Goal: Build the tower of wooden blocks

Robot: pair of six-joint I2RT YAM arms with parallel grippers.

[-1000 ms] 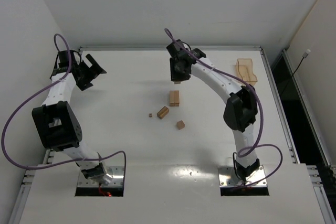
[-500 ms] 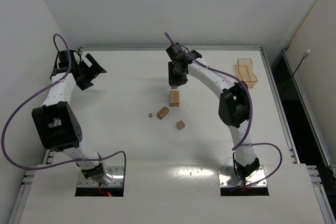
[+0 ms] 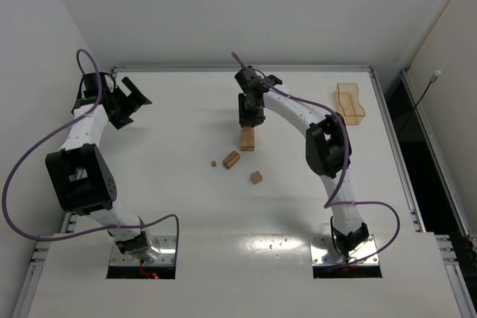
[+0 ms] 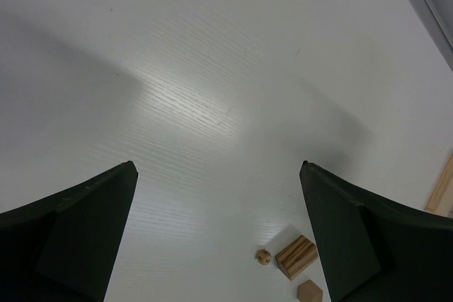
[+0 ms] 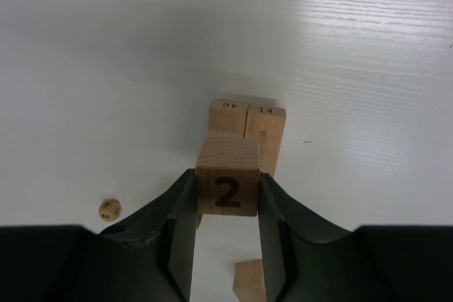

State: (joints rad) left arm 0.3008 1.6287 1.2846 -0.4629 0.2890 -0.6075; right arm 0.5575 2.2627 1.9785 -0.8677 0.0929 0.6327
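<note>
Our right end effector (image 5: 226,192), closed partway on the wood block marked 2 (image 5: 227,157), has come nearer the tower (image 5: 248,126) than a second ago and now hangs over it. Our left end effector (image 4: 218,169) stays spread wide, holding nothing, over the table (image 3: 171,199). The loose bar (image 3: 231,159) and cube (image 3: 256,177) lie unmoved.

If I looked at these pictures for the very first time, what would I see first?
Probably the right gripper, near the middle of the table, pinching a wooden block with a big 2 printed on it. It is close to a little tower of two blocks standing side by side, marked 40 and 14. Next you'd spot the left gripper, wide open over the far left corner, holding nothing.
</note>
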